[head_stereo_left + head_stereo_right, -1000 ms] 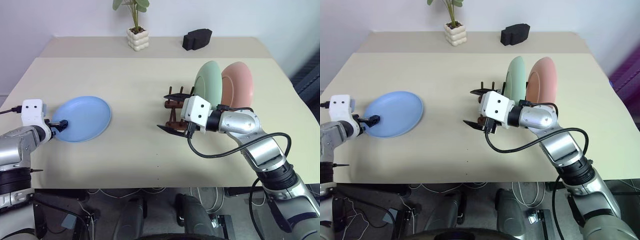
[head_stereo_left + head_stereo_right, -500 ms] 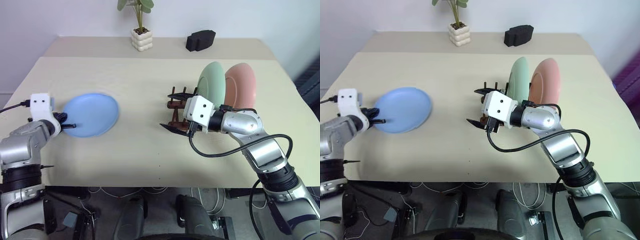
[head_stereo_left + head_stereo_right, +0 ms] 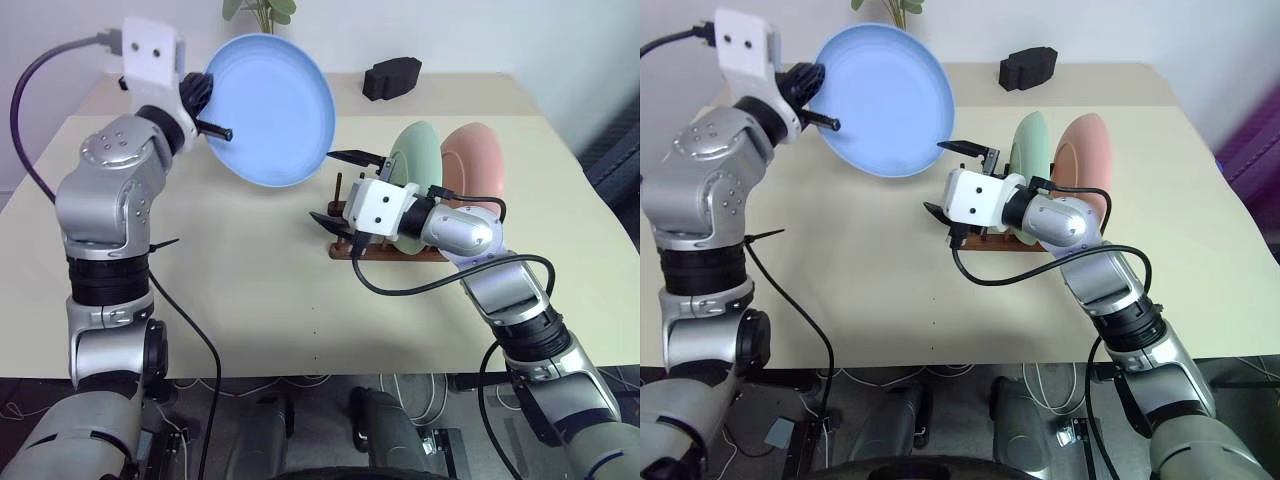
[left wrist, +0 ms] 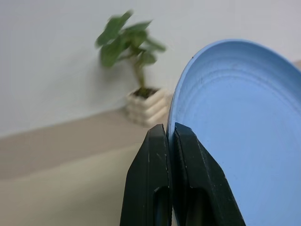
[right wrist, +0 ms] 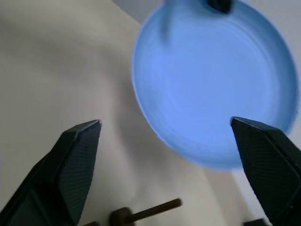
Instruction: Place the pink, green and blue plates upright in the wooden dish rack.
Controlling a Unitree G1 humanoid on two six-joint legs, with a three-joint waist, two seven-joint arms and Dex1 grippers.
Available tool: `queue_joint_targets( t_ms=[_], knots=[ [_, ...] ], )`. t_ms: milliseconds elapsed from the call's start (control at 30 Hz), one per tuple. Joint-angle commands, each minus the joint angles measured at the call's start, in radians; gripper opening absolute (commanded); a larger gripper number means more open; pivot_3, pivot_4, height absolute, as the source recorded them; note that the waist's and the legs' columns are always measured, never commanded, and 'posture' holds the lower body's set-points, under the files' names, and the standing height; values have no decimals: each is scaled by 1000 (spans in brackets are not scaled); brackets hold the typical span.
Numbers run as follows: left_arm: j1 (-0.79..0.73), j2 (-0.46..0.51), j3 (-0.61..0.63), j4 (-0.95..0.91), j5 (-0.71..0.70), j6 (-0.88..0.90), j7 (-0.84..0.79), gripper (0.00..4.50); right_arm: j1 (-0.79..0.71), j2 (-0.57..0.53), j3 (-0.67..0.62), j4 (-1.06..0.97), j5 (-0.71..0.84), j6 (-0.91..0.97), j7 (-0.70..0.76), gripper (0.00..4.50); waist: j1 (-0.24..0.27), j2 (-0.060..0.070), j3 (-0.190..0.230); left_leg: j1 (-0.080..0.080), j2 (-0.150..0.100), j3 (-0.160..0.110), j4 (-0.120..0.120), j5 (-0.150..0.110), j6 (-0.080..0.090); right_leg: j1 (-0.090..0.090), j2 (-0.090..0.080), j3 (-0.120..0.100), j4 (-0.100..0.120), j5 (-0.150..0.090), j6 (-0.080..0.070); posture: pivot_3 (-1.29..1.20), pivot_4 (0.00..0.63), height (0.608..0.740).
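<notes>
Now the left gripper [image 3: 207, 112] pinches the round blue plate's [image 3: 270, 110] rim aloft; the right gripper [image 3: 338, 187] gapes wide beside the dark wooden dish rack [image 3: 385, 250].

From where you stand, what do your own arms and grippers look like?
Both arms are rounded silver-grey shells with black joint rings. Each wrist carries a white box with two small dark dots, and a black cable loops along each arm. The left gripper and right gripper each have two pointed black fingers.

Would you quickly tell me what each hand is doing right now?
Left hand: shut on the blue plate, held in the air.
Right hand: open, holding nothing.
</notes>
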Motion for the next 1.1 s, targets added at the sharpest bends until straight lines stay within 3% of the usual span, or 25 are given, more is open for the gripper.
queue_joint_targets(
  t_ms=[33,533,633,867,1067,1100],
  knots=[
    [-43,8,7,-55,2,14,0,36,-45,21,5,19,-65,-57,-37,4500,0,0,0,0,0,0,0,0,0,0,0,0,0,0,0,0,150,740],
    [-53,6,10,-185,-87,155,-62,36,-78,78,42,147,-205,-176,-71,4500,3,0,0,0,0,-1,0,0,-1,0,0,0,0,0,0,0,150,740],
    [-57,-3,8,-201,-99,172,-63,0,-72,86,42,154,-206,-180,-64,3696,4,0,0,0,0,-1,0,0,-1,0,0,0,0,0,0,0,150,740],
    [-56,-9,8,-201,-105,181,-58,0,-57,85,46,152,-222,-184,-59,150,3,0,0,0,0,-1,0,1,-1,0,0,0,0,0,0,0,150,740],
    [-48,-25,21,-192,-112,180,-55,0,-45,83,46,144,-225,-186,-59,31,4,0,0,0,0,-1,0,1,-1,0,0,0,0,0,0,0,150,740],
    [-49,-29,27,-191,-114,180,-53,312,-44,83,46,142,-227,-186,-59,9,4,0,0,0,0,-1,0,1,-1,0,0,0,0,0,0,0,150,740]
  ],
)
